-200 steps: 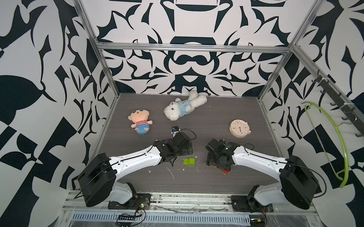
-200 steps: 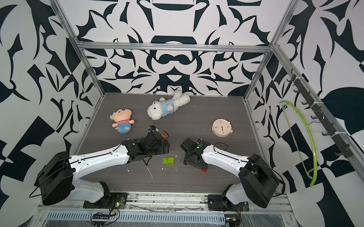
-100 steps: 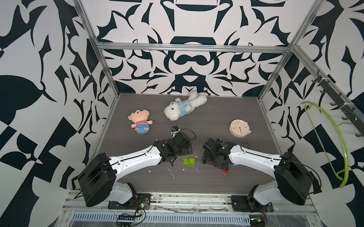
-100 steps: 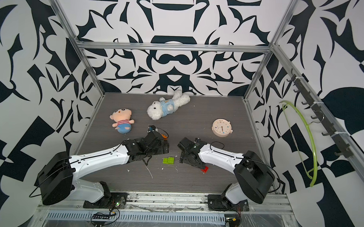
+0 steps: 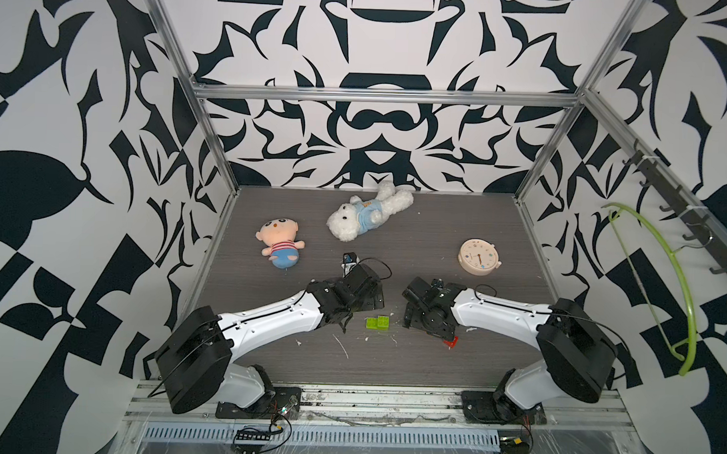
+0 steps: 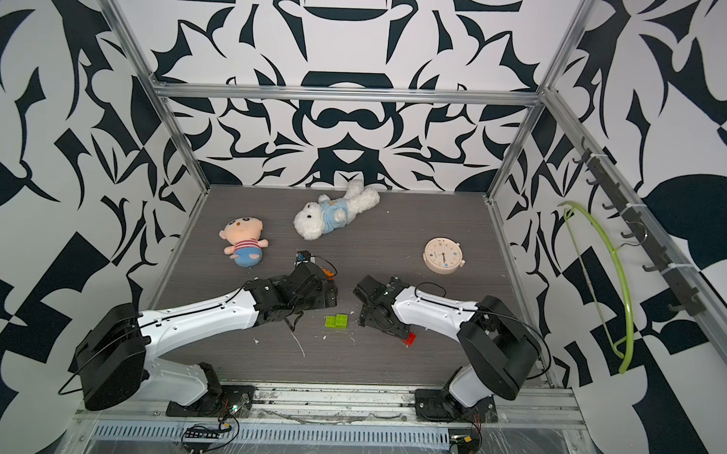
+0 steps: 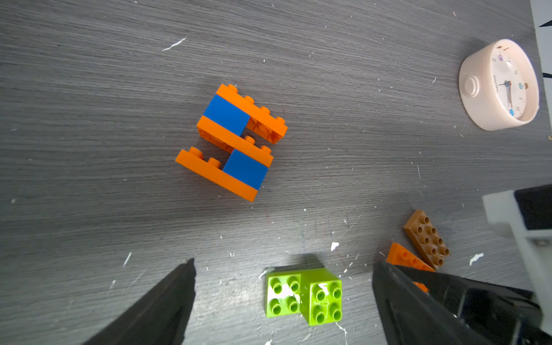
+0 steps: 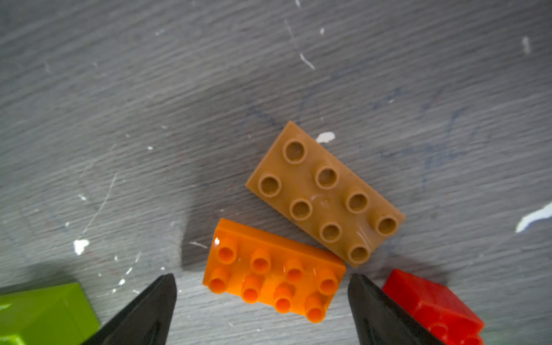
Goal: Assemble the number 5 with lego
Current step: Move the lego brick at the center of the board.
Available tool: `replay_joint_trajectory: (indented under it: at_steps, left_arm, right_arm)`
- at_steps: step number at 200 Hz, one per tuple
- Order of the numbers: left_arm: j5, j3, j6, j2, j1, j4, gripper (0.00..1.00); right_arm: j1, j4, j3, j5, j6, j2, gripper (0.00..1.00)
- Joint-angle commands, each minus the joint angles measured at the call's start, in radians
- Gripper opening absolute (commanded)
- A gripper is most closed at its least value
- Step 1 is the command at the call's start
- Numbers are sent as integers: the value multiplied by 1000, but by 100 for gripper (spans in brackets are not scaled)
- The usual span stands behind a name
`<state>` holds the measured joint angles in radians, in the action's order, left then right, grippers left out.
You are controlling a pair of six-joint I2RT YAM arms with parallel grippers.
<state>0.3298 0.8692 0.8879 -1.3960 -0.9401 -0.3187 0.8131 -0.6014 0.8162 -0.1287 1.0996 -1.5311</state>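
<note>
An orange-and-blue lego cluster (image 7: 231,142) lies flat on the table in the left wrist view. Two joined green bricks (image 5: 377,322) (image 6: 336,321) sit between the two arms. My left gripper (image 7: 283,265) is open just above those green bricks (image 7: 303,295), and holds nothing. My right gripper (image 8: 262,276) is open, its fingers either side of a loose orange brick (image 8: 273,270) with gaps on both sides. A tan brick (image 8: 325,194) touches that orange brick's far corner. A red brick (image 8: 433,304) (image 5: 450,342) lies just outside one finger.
A beige clock (image 5: 479,257) sits at the right rear of the table. A doll in a striped shirt (image 5: 280,246) and a white plush dog (image 5: 364,215) lie at the back. White scuff marks dot the dark table (image 5: 390,362).
The right wrist has shifted slightly left toward the green bricks and its jaws have spread a little wider. The left arm has not moved.
</note>
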Motion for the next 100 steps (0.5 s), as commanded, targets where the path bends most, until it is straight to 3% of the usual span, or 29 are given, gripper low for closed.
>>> replay_joint_trajectory:
  at_steps: [1, 100]
  left_arm:
    - [5, 2, -15, 5, 0, -19, 99]
    - [-5, 17, -16, -17, 0, -19, 99]
  right_arm:
    - [-3, 14, 19, -25, 11, -3, 93]
    - [-19, 39, 3, -5, -12, -37, 75]
